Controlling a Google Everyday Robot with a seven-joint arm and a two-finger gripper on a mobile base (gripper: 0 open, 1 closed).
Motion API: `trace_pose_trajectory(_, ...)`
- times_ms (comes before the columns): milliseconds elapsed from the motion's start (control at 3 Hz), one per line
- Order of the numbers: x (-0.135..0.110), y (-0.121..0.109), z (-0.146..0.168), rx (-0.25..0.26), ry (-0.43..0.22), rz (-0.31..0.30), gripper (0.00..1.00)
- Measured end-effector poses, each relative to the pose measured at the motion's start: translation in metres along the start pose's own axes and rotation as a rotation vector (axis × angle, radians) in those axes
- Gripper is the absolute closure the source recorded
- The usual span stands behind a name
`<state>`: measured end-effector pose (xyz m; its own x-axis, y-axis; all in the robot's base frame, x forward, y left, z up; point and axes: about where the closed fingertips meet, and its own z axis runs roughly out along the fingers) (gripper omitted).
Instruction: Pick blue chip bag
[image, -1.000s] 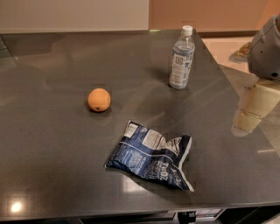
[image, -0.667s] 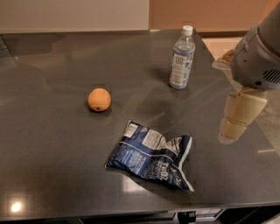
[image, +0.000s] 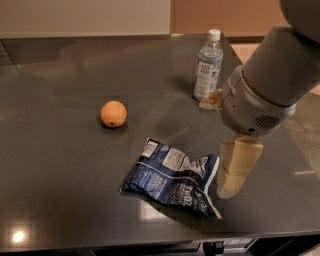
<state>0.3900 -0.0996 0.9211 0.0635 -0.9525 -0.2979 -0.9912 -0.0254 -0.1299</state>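
Dark glossy worktop (image: 60, 150) carries the blue chip bag (image: 172, 177) at lower centre. The hand (image: 229, 187) hangs just beside its right edge, grip fully open. Likely risk: crumpled foil skids aside under an off-centre pinch.

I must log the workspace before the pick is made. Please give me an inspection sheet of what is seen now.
Surface: dark glossy table, with light reflections.
Job's things: blue chip bag, crumpled, lying flat near the front edge, not grasped.
Clutter: orange fruit to the left of the bag and further back, apart from it; water bottle upright at the back, cap on.
Grippers: gripper points down just right of the bag; whether it touches the bag cannot be told.
Cables: nothing seen.
Surroundings: pale wall behind the table; light floor at right.
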Motion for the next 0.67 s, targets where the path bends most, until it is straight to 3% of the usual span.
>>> trace_pose_trajectory(667, -0.012, 0.020, 0.049, -0.081, -0.008, -0.075, 0.00)
